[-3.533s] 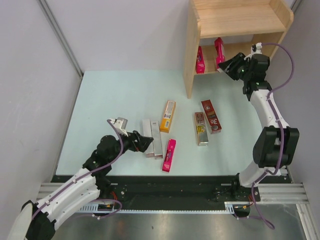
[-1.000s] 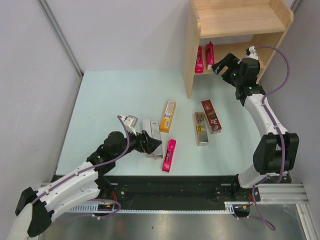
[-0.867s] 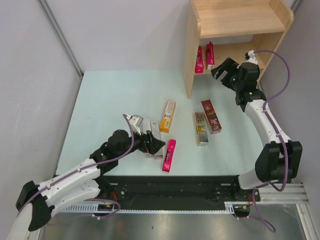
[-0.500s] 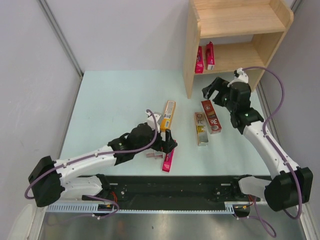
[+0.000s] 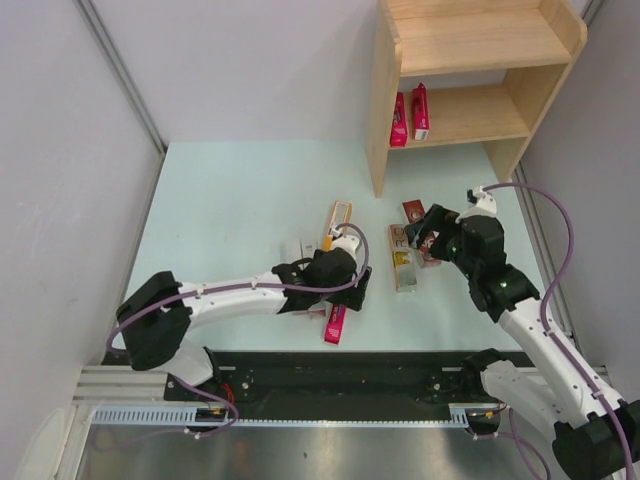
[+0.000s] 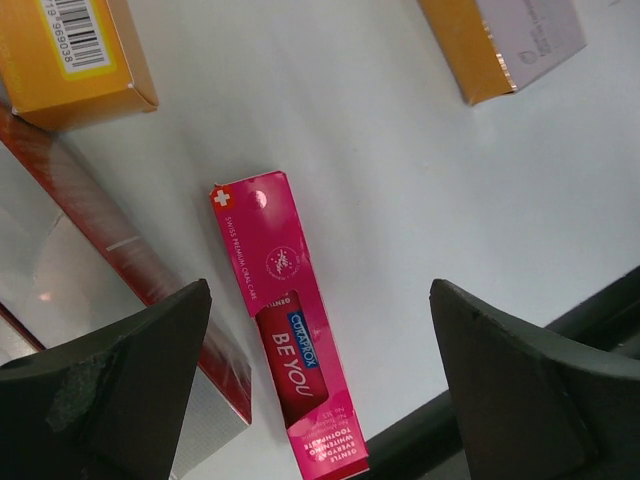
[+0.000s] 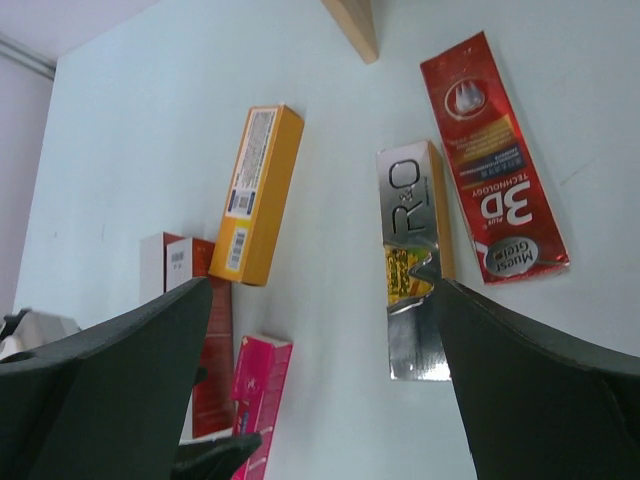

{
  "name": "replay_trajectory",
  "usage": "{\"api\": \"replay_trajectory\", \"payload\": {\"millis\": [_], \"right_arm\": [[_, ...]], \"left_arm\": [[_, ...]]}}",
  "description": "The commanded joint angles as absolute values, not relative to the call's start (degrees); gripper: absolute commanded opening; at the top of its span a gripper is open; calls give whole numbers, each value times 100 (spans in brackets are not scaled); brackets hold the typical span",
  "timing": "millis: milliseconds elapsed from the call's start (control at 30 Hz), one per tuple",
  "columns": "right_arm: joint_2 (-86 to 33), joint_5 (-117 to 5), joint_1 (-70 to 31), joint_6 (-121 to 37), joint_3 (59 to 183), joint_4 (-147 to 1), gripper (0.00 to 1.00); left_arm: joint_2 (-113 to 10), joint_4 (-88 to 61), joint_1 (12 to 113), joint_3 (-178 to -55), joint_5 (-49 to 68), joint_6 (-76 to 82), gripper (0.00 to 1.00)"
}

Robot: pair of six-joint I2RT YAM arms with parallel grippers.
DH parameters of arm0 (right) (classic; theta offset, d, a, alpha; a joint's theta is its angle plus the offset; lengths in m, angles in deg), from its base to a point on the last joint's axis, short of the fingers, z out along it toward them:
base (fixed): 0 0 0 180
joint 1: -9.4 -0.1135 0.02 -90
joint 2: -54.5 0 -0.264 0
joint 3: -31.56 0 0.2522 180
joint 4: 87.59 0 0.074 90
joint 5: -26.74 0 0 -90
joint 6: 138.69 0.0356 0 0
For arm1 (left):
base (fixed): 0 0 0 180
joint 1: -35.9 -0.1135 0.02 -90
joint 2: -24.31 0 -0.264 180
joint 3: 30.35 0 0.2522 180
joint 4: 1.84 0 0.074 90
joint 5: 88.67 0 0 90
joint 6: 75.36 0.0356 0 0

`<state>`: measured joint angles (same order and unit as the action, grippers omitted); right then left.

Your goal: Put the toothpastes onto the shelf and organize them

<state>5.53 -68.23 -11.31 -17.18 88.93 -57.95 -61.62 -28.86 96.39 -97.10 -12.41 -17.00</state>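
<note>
Currently we log: glossy magenta carton (image 6: 288, 330), slim, beneath left gripper (image 6: 320, 380), fingers (image 6: 110, 390) spread; right gripper (image 7: 320, 380) likewise spread (wooden shelf (image 5: 470, 40) boards beyond it).

Shelf: you'll find the light natural-wood shelf (image 5: 480, 60) at the upper right of the top view.
Lower board (image 5: 470, 115): two magenta-pink cartons (image 5: 399, 118) stand side by side at its left end.
Centre: left to right, orange-yellow carton (image 7: 256, 195), gold-tan carton (image 7: 412, 250), dark red carton (image 7: 492, 160).
Lower middle: your third magenta-pink carton (image 6: 288, 320) lies just right of the silver-grey cartons (image 6: 50, 265).
</note>
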Motion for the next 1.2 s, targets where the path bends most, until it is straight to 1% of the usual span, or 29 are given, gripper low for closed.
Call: {"api": "replay_trajectory", "payload": {"millis": [0,167,333,533,600,733,767,933,967,1067,1167], "right_arm": [[800,-6977,-1319,-1626,8698,-5590,98],[1028,-6968,-1354,-1564,8592,-5484,98],[1204,-6907,-1363,-1477,8478,-5527,98],[1275,-6836,-1416,-1336,8390,-5510,98],[1275,-6827,-1477,-1327,8381,-5502,98],[1292,-6845,-1539,-1327,8373,-5449,98],[1292,-6845,-1539,-1327,8372,-5431,98],[1328,-6880,-1600,-1336,8364,-5405,98],[1336,-6880,-1609,-1327,8364,-5405,98],[1310,-6889,-1627,-1327,8364,-5414,98],[1301,-6880,-1653,-1327,8364,-5422,98]], "left_arm": [[-6463,-3195,9689,-10132,-1590,-1797,95],[-6727,-3274,9707,-10255,-1555,-1805,91],[-7025,-3441,9707,-10440,-1625,-1814,84],[-7509,-3573,9707,-10721,-1493,-1805,81],[-7632,-3643,9698,-10809,-1493,-1814,74],[-7905,-3731,9707,-10923,-1485,-1858,65],[-7931,-3731,9698,-10941,-1484,-1858,60],[-7888,-3819,9698,-10959,-1590,-1858,52],[-7870,-3845,9698,-10976,-1616,-1849,46],[-7747,-3872,9707,-11011,-1678,-1814,36],[-7677,-3916,9698,-11090,-1713,-1744,36]]}}
